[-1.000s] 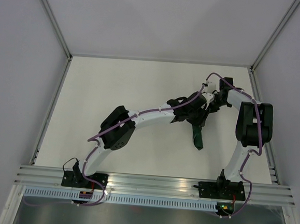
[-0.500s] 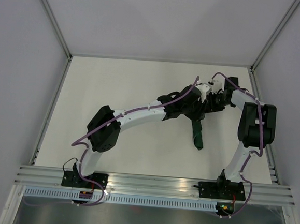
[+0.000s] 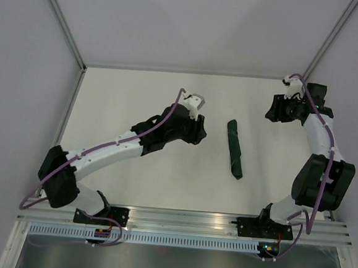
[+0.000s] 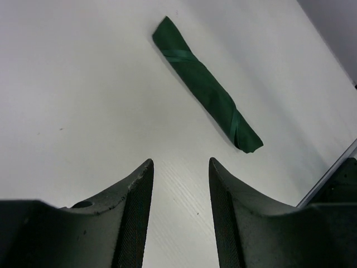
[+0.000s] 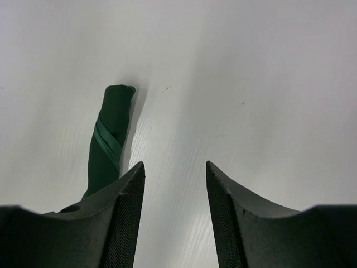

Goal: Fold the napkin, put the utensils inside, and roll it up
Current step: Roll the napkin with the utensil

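The napkin (image 3: 234,148) lies on the white table as a tight dark green roll, running from the far side toward the near edge. It also shows in the left wrist view as a slanted napkin (image 4: 206,92) and, partly behind a finger, as the napkin (image 5: 109,139) in the right wrist view. The utensils are hidden. My left gripper (image 3: 199,133) hovers to the left of the roll, apart from it, open with only bare table between its fingers (image 4: 179,162). My right gripper (image 3: 272,111) is off to the back right of the roll, also open and empty (image 5: 174,164).
The metal frame rail (image 3: 312,138) runs along the table's right edge close to the right arm. A similar rail (image 3: 65,119) borders the left edge. The arm bases sit on the near rail (image 3: 184,220).
Both grippers have drawn away from the rolled napkin: the left arm swung left, the right arm pulled to the back right and its jaws widened. The roll stays where it was.
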Available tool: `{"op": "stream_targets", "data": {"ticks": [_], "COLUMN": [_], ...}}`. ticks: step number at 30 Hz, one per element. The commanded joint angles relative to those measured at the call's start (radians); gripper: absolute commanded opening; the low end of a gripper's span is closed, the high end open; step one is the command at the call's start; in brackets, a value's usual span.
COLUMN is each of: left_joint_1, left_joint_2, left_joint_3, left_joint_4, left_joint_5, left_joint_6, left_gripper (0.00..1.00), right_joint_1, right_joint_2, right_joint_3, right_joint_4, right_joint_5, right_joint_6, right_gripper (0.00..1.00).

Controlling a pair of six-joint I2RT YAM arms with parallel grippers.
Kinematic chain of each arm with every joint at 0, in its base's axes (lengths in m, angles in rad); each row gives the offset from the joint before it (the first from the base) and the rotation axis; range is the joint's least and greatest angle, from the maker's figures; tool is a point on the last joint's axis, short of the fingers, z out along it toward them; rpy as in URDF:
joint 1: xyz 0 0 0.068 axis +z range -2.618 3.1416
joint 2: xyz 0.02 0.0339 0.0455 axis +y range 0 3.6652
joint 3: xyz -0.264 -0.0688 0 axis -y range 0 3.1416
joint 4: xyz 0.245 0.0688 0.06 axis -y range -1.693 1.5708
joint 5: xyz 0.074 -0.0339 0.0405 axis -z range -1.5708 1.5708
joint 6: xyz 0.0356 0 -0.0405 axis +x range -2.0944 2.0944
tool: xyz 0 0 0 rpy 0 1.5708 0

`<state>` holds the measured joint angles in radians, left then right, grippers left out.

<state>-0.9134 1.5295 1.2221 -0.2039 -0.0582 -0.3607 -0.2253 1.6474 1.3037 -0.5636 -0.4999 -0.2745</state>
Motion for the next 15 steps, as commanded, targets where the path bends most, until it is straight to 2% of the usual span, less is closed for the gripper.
{"op": "stream_targets", "data": {"ticks": [1,5,11,15], "left_joint_1": [0.028,0.051,0.073,0.08], "left_joint_2": [-0.187,-0.365,-0.479,-0.515], "left_joint_3": [-0.128,-0.234,-0.317,-0.325], "left_joint_4": [0.074,0.058,0.038,0.023], "left_joint_5": [-0.063,-0.071,-0.069,-0.063], "left_joint_6": [-0.05,-0.06,-0.057,-0.041], "left_gripper": [0.5,0.51,0.53,0.53], "right_joint_1": [-0.042,-0.063,-0.065,-0.065], "right_joint_2": [-0.155,-0.332,-0.541,-0.561], "right_joint_3": [0.011,-0.027,-0.124,-0.127], "right_joint_4": [-0.039,-0.024,0.053,0.05], "right_joint_5": [-0.078,-0.069,-0.008,0.009], "right_joint_6": [0.012,0.035,0.08,0.093], "right_gripper": [0.54,0.57,0.66,0.66]}}
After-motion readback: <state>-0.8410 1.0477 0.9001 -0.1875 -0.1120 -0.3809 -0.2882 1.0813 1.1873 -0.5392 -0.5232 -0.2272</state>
